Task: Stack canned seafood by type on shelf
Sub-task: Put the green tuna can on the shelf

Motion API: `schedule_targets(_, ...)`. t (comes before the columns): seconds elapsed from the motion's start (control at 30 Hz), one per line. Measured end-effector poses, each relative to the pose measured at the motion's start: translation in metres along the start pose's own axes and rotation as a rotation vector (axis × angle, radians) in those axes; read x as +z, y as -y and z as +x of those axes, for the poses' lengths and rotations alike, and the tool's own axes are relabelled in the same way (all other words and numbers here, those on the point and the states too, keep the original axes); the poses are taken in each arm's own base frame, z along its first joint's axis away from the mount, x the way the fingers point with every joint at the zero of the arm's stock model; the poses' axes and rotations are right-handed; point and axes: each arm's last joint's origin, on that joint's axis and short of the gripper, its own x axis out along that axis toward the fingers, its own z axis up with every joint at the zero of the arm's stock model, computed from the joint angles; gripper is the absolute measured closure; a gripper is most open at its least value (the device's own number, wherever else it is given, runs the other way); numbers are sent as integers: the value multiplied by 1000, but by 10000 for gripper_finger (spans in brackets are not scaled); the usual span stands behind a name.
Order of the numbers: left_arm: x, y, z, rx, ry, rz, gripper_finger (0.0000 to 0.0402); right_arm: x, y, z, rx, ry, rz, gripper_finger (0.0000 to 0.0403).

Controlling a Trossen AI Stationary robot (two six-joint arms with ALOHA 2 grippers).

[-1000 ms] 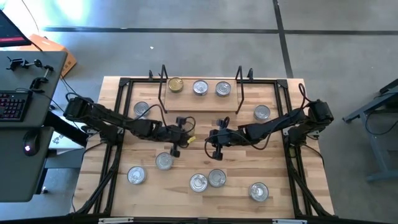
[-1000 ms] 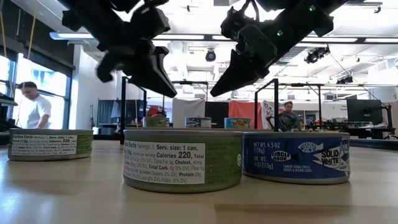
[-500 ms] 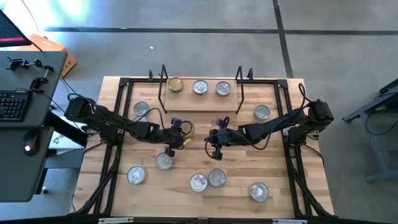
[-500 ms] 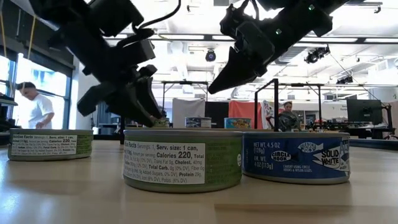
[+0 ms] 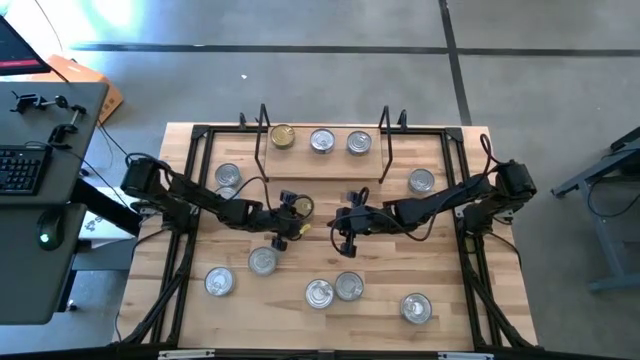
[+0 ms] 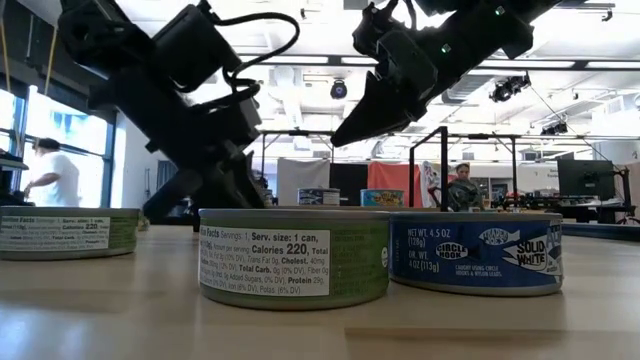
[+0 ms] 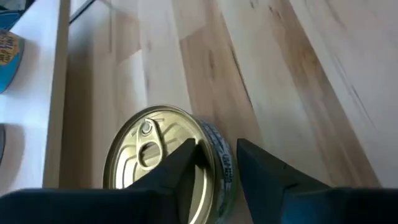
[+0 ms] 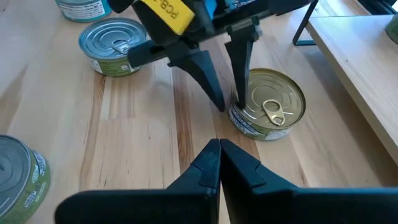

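A gold-lidded tin (image 7: pixel 163 163) of canned seafood sits flat on the tabletop, in front of the shelf (image 5: pixel 320 158). My left gripper (image 7: pixel 214 149) is down at that tin (image 5: pixel 299 207), open. One finger is over the lid and the other outside the wall on the side away from the shelf. My right gripper (image 8: pixel 219 146) hangs shut above the table, just right of the tin, its tips pointing toward it. On the shelf stand a gold tin (image 5: pixel 283 137) and two silver-lidded tins (image 5: pixel 322 141) (image 5: pixel 358 142). My left gripper comes slanting down from the table's left and straddles the gold tin's rim (image 8: pixel 239 106) on the side away from the shelf. One finger (image 7: pixel 185 163) is over the lid; the other (image 7: pixel 258 168) is beside the wall. I cannot tell whether either finger touches it.
Silver-lidded tins lie scattered on the tabletop: two close together at far left (image 5: pixel 227 176), one at far right (image 5: pixel 421 181), and several along the near side (image 5: pixel 263 260) (image 5: pixel 218 281) (image 5: pixel 319 293) (image 5: pixel 415 307). The shelf's black uprights (image 5: pixel 385 140) stand behind both grippers.
My left gripper has come down, tipping more steeply, onto the gold tin, which has stayed where it was. In the low view, the green-labelled tin at the picture's left has shifted slightly toward that picture's left.
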Motion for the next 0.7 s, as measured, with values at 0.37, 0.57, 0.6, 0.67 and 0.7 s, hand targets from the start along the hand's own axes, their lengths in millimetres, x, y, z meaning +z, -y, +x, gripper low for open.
schedule_targets(0.37, 6, 8, -8, 8, -5, 14, 391, 0, 0, 0, 0, 0, 0, 403)
schedule_targets(0.57, 18, 13, -27, 44, -56, 83, 399, 0, 0, 0, -1, 0, 0, 403)
schedule_targets(0.6, 21, 13, -30, 65, -61, 91, 399, 0, 0, 0, 0, 0, 0, 403)
schedule_targets(0.67, 26, 13, -35, 120, -76, 107, 400, 0, 0, 0, 0, 0, 0, 403)
schedule_targets(0.7, 27, 14, -37, 149, -86, 116, 401, 0, 0, 0, 0, 0, 0, 403)
